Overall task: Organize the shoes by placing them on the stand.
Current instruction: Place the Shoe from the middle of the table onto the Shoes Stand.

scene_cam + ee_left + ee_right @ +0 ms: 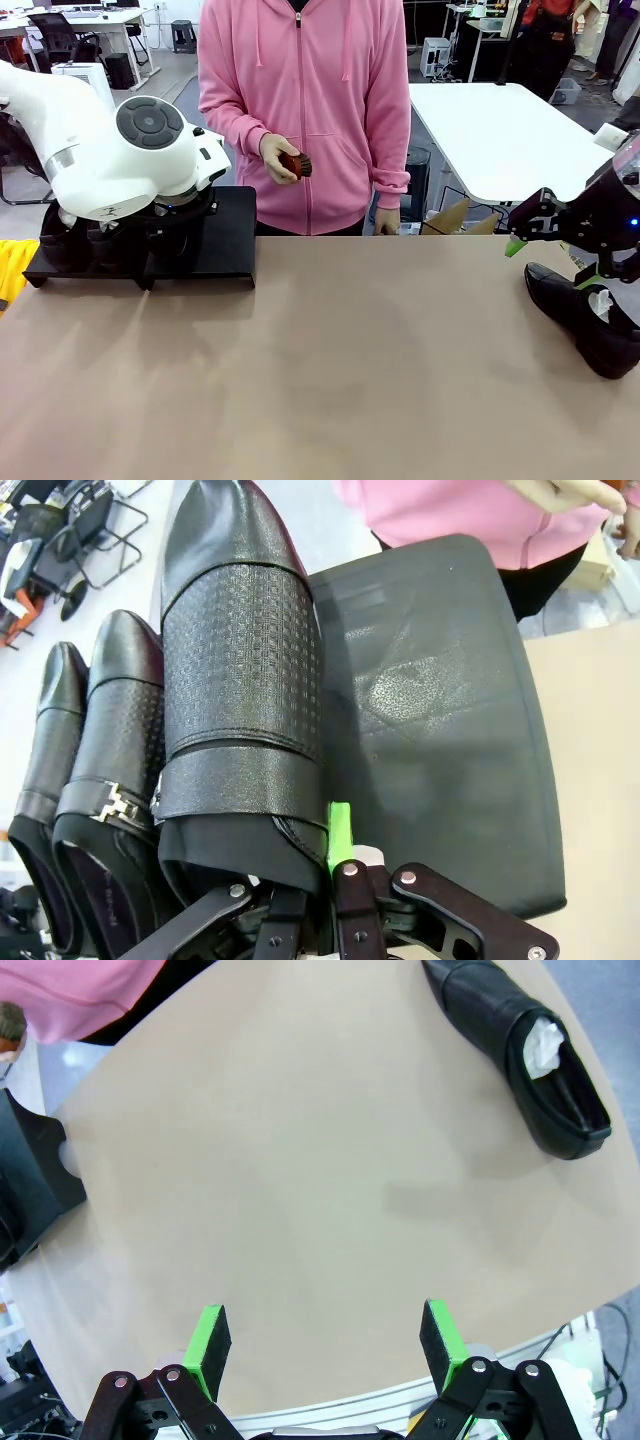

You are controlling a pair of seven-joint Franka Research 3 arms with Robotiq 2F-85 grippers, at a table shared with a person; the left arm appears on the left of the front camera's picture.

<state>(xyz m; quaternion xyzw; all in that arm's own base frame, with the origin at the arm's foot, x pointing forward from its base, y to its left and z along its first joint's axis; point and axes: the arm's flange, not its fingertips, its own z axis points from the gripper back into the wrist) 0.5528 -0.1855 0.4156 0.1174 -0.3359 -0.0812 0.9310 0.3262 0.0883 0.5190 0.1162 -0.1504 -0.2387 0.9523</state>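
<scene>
Three glossy black shoes stand side by side on the left part of the black stand [450, 730]. My left gripper [320, 875] is shut on the heel rim of the largest, textured shoe [240, 670], which rests on the stand beside the other two shoes [110, 740]. In the front view the left arm covers those shoes on the stand [225, 235]. A fourth shoe [590, 325] with white paper inside lies on the table at the far right, also seen as a shoe [530, 1055] from the right wrist. My right gripper [552, 265] hovers open high above the bare tabletop, nothing between the fingers.
A person in a pink hoodie stands behind the table holding a small reddish-brown brush [296, 165]. The right half of the stand is bare. Brown tabletop [330, 360] stretches between stand and lone shoe. A cardboard box [455, 218] sits beyond the far edge.
</scene>
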